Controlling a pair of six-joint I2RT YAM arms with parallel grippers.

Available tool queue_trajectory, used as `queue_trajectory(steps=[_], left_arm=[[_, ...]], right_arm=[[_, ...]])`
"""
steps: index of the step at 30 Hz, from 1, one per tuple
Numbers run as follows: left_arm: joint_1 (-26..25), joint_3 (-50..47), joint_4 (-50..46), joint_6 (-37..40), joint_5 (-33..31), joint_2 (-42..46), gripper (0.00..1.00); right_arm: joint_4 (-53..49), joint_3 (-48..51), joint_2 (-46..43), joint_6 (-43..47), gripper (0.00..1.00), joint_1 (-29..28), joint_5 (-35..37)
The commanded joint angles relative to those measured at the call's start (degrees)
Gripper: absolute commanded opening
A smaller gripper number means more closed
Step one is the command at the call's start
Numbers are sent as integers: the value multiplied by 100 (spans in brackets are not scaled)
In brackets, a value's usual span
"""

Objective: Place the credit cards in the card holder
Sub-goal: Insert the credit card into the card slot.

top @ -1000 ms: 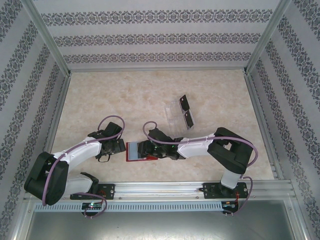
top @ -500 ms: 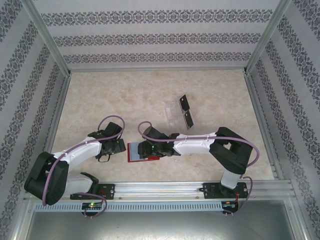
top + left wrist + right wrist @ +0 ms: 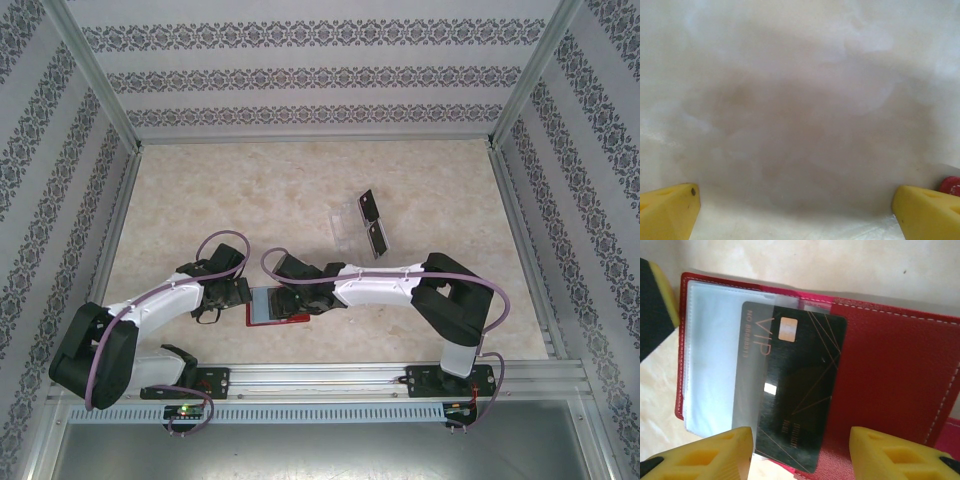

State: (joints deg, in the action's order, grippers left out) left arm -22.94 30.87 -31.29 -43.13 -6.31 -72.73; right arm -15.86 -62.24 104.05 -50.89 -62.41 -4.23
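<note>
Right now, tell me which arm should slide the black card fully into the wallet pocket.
Right. Its open gripper straddles the black card, which lies partly under the clear pocket of the red wallet. The left gripper is open over bare table, with just the wallet's edge beside it.

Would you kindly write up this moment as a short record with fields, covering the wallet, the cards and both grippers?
card holder: red, lying open on the table, between the two grippers
card at holder: black VIP card, tilted, partly under the clear pocket film, lower end sticking out
right gripper: open, fingers either side of that card's lower end
left gripper: open, nothing between its fingers
other cards: two black cards at the clear tray, farther back
</note>
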Motion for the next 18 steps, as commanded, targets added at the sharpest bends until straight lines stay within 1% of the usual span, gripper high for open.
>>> queue_trajectory(steps=[1,4,8,18], left_arm=[[-153,-246,356,-76,690,-39,100],[-157,-274,138,-128,605,208,100],[-153,-365,-59,-167,525,331,100],[-158,-539,287,-161,788,149,100]], right_arm=[[-199,-121,45,132,55,-17,147],[-151,-150,97,132,54,-30,99],[-132,-183,124,132,54,-39,71],[-99,-442,331,186,53,-110,-92]])
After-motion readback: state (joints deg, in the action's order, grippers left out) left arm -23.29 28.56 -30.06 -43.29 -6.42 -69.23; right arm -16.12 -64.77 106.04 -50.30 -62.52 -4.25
